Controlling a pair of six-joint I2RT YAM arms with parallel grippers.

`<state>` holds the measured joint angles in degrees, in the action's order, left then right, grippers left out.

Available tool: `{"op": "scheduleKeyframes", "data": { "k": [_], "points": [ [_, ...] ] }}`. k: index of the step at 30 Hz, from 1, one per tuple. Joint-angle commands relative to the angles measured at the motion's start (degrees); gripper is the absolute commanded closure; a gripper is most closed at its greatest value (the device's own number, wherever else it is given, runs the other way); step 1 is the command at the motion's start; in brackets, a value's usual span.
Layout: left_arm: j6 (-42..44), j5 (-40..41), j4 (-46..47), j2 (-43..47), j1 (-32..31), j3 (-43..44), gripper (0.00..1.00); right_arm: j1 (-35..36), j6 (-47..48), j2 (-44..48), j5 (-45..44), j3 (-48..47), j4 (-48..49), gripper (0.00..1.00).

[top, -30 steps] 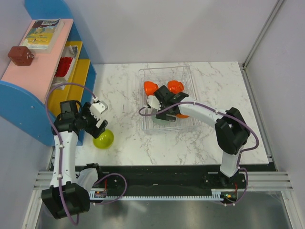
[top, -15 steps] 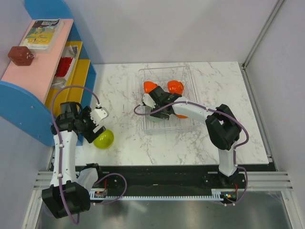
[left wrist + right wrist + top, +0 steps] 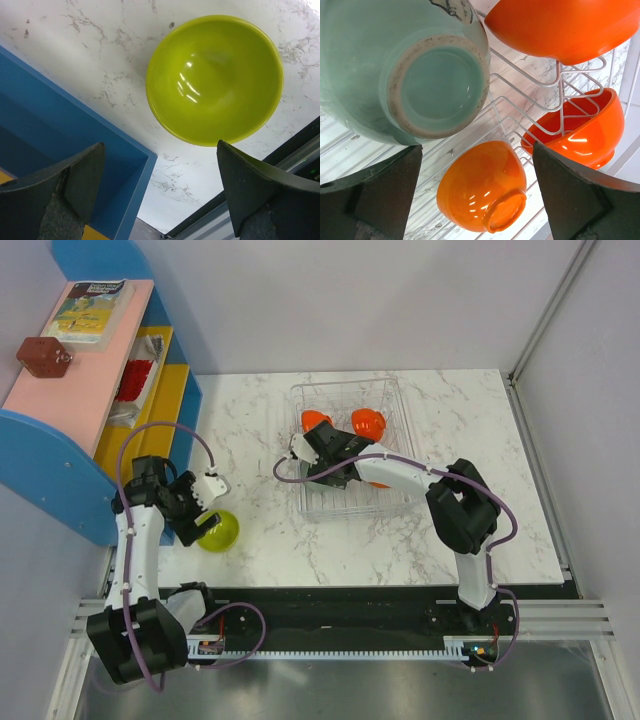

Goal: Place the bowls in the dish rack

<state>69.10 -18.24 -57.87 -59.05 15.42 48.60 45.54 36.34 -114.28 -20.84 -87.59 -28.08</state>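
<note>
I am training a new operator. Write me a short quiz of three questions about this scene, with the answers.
1. True or false: the lime-yellow bowl lies inside the dish rack.
2. How many orange bowls show in the right wrist view? A two, B three, C five.
3. Fill in: the left tool is ____ (open or shut).
Key: 1 false; 2 B; 3 open.

The white-and-black left arm (image 3: 133,550) rises from its base and folds at the elbow. Its wrist is turned so that the left gripper (image 3: 205,508) points rightward and down, and the wrist view shows its two dark fingers (image 3: 60,190) set wide apart. The white-and-black right arm (image 3: 465,518) bends sharply at its elbow, its forearm reaching leftward. The right gripper (image 3: 312,452) sits low, its dark fingers (image 3: 575,195) likewise spread wide.
</note>
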Motion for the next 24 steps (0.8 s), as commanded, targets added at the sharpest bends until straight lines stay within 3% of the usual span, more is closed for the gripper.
{"op": "scheduleKeyframes", "data": {
  "k": [1,15,18,22,24],
  "points": [
    [3.85,-0.92,-0.93,-1.5,0.49,-0.61,0.02,0.17,-1.01,0.63,-1.13,-2.06,1.97,0.02],
    [2.8,-7.42,2.58,-11.43,0.4,0.62,0.03,0.16,-0.92,12.57,3.25,3.04,-0.75,0.02],
    [2.0,-8.83,3.11,-13.02,0.4,1.5,0.08,0.16,-0.48,15.56,4.23,4.44,-1.37,0.02],
    [1.56,-9.62,3.2,-15.91,0.4,2.2,0.29,-0.27,-0.04,17.86,3.79,6.03,-1.46,0.02],
    [1.39,-9.88,3.46,-16.71,0.31,2.2,0.3,-0.89,-0.04,18.74,3.79,6.47,-1.46,0.02]
  ]
}}
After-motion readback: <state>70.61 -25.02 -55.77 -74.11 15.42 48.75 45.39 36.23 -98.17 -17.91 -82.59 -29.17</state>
